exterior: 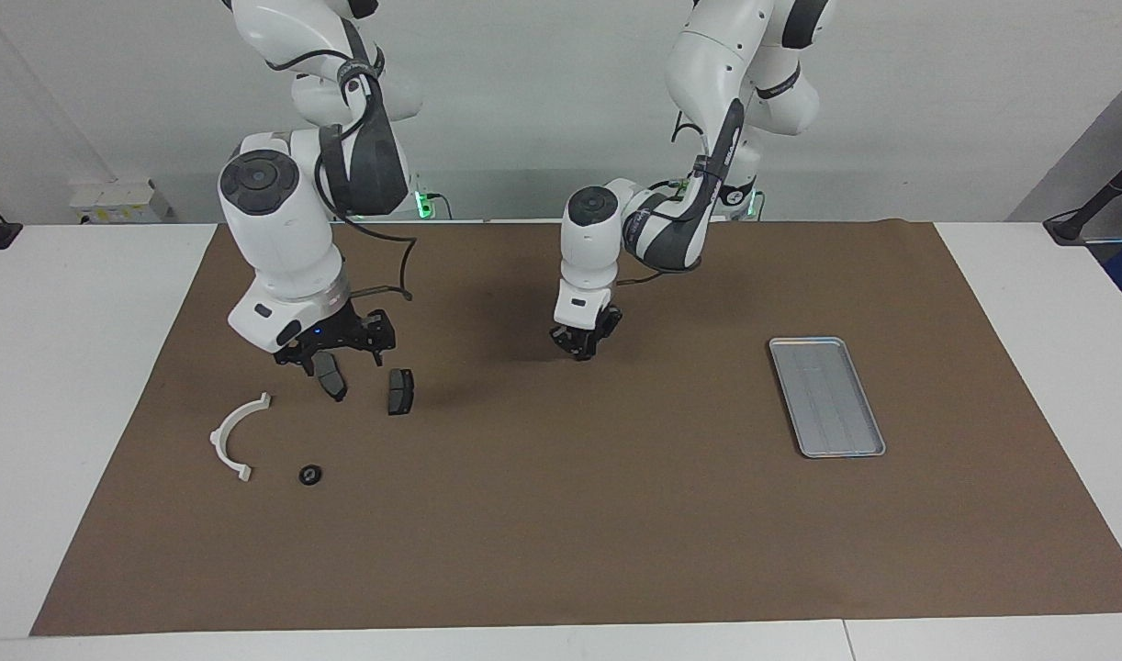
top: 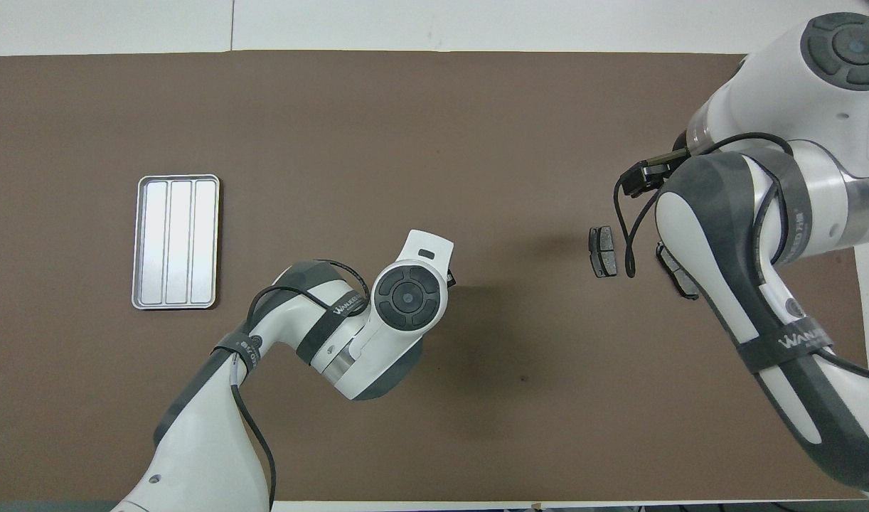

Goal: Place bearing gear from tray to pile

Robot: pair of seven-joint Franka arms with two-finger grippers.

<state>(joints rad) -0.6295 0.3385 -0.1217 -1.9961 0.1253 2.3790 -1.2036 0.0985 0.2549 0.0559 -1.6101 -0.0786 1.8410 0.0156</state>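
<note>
Brown matting (exterior: 561, 514) covers the white table under both my arms. Toward my left arm's end lies the silver tray (exterior: 826, 396), well apart from either claw. My left claw (exterior: 579, 347) hangs closed on something small just above the mat. My right claw (exterior: 333, 351) hovers spread apart over one dark pad (exterior: 330, 376), the second pad (exterior: 400, 391) just beside. Near it lie the white bracket (exterior: 235, 434) and the small black gear (exterior: 310, 475).

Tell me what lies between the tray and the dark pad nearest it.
Brown mat and my left hand. In the facing view the left hand, closed on something small, hangs just above that stretch, between tray and pad.
</note>
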